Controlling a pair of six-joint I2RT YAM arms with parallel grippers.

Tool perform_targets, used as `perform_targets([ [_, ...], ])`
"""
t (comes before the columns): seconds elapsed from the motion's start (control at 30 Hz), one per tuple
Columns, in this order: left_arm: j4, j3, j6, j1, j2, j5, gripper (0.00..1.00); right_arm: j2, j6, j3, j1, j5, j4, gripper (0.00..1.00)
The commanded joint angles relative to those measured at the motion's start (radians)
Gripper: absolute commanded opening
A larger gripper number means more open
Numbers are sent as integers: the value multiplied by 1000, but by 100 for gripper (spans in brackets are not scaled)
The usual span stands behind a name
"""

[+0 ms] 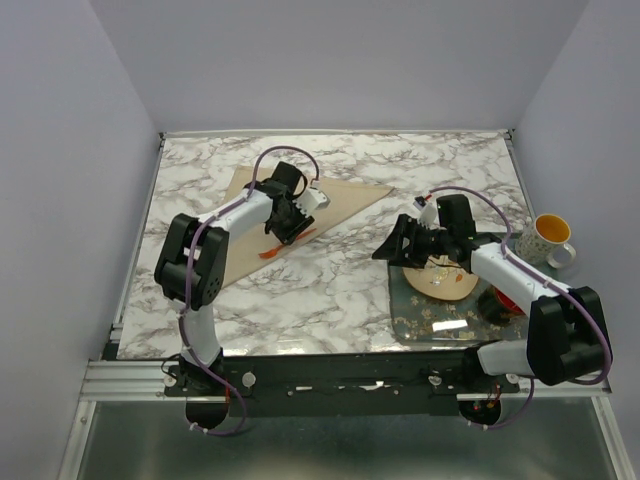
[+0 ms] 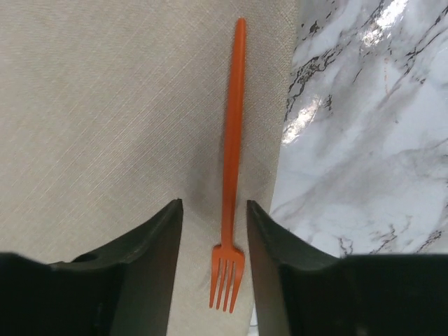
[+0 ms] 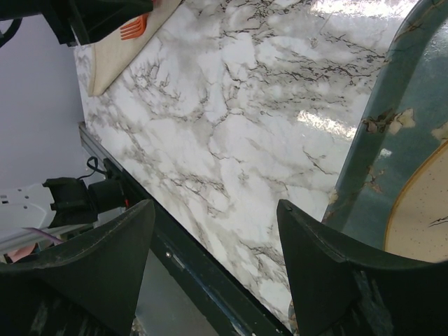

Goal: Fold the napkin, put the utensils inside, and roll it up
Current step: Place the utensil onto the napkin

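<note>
The tan napkin (image 1: 340,200) lies folded into a triangle on the marble table, left of centre. An orange fork (image 2: 232,154) rests flat on the napkin (image 2: 105,126) close to its right edge, with its tines pointing toward the wrist camera. My left gripper (image 2: 214,204) hovers over the fork's tine end, open, and neither finger touches the fork. In the top view the fork (image 1: 272,252) pokes out below the left gripper (image 1: 285,232). My right gripper (image 1: 395,250) stands open and empty beside the tray, and in its wrist view the gripper (image 3: 215,204) hangs over bare marble.
A teal patterned tray (image 1: 420,320) at the front right carries a round tan plate (image 1: 445,283). A white and yellow mug (image 1: 548,238) stands at the right edge. The table's near edge (image 3: 196,259) runs at a slant through my right wrist view.
</note>
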Motion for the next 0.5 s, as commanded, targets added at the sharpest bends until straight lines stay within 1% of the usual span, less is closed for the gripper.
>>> perform_targets([
  [0.0, -12, 24, -54, 1, -148, -39, 54, 9, -7, -15, 2, -24, 21, 79],
  [0.03, -10, 25, -67, 1, -174, -34, 57, 8, -8, -16, 2, -28, 27, 79],
  [0.07, -12, 27, -79, 4, -203, -24, 65, 2, -10, -19, 0, -31, 32, 79],
  [0.1, -12, 27, -106, 4, -271, -10, 71, -2, -8, -21, 3, -31, 35, 79],
  [0.13, -4, 24, -125, 6, -306, 8, 80, -8, -8, -22, 2, -28, 38, 79],
  [0.17, 5, 21, -159, 15, -341, 10, 94, -14, -11, -27, 3, -12, 38, 79],
  [0.2, 9, 16, -197, 26, -403, 18, 98, -34, -21, -28, 3, -3, 38, 79],
  [0.23, 26, 5, -279, 38, -435, 27, 99, -41, -24, -31, 5, 11, 39, 79],
  [0.27, 49, -13, -329, 44, -467, -6, 99, -47, -30, -32, 7, 31, 39, 79],
  [0.3, 75, -74, -382, 55, -543, -45, 99, -61, -33, -30, 8, 38, 42, 79],
  [0.33, 110, -106, -509, 60, -581, -81, 99, -70, -44, -30, 13, 49, 45, 79],
  [0.37, 120, -140, -577, 61, -619, -263, 99, -77, -47, -32, 20, 70, 51, 79],
  [0.4, 114, -190, -667, 72, -691, -349, 99, -81, -50, -38, 26, 78, 59, 79],
  [0.43, 58, -208, -749, 83, -725, -435, 99, -90, -53, -39, 40, 86, 77, 79],
  [0.47, 15, -222, -918, 96, -754, -567, 99, -89, -56, -36, 46, 91, 82, 79],
])
